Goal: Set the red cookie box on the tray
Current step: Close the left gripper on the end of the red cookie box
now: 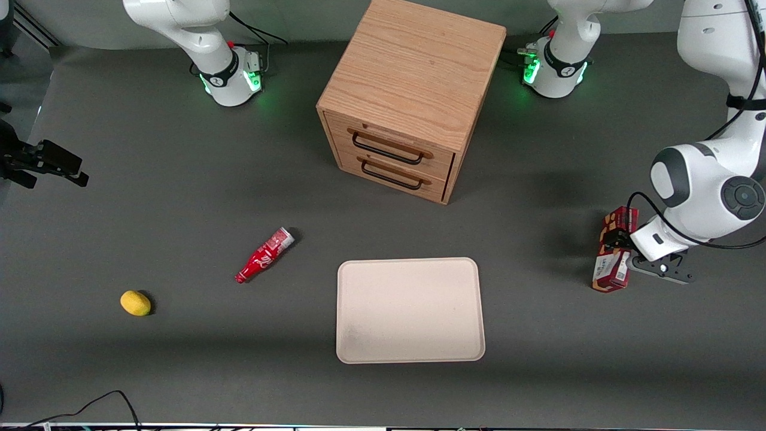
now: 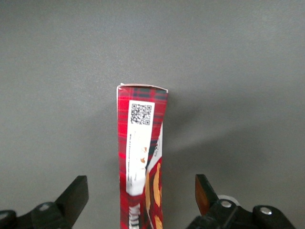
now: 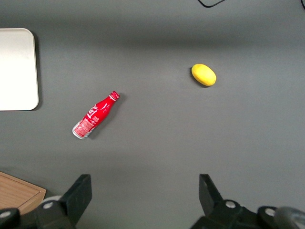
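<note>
I have the gripper [image 2: 138, 198] wide open astride the box [image 2: 142, 157], whose long axis runs twelve-to-six between the jaws, tray [image 1: 410, 310] well off toward nine.

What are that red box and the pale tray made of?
The box looks like printed cardboard: folded end flap, QR label, slight sheen. The tray seems matte plastic, moulded with rounded corners, though I can't be sure. The tool straddles the box, open.
</note>
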